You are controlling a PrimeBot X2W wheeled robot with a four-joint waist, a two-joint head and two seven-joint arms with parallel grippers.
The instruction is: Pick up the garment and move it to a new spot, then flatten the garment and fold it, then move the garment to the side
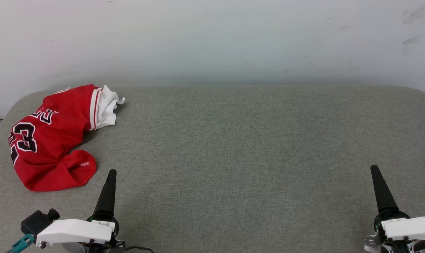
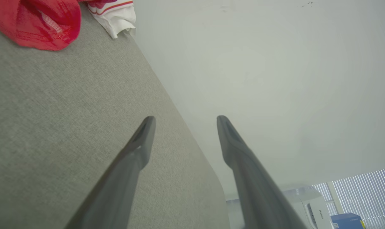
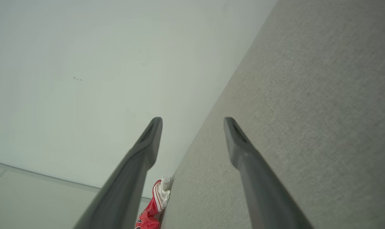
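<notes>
In the head view the left gripper sits low at seven o'clock and the right gripper low at five o'clock, dark fingers pointing roughly toward twelve. Each wrist view shows its jaws spread wide apart.

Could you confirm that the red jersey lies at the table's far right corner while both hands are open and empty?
Not quite: the head view shows the jersey at the table's far left corner. The left hand and right hand are open and empty.
</notes>
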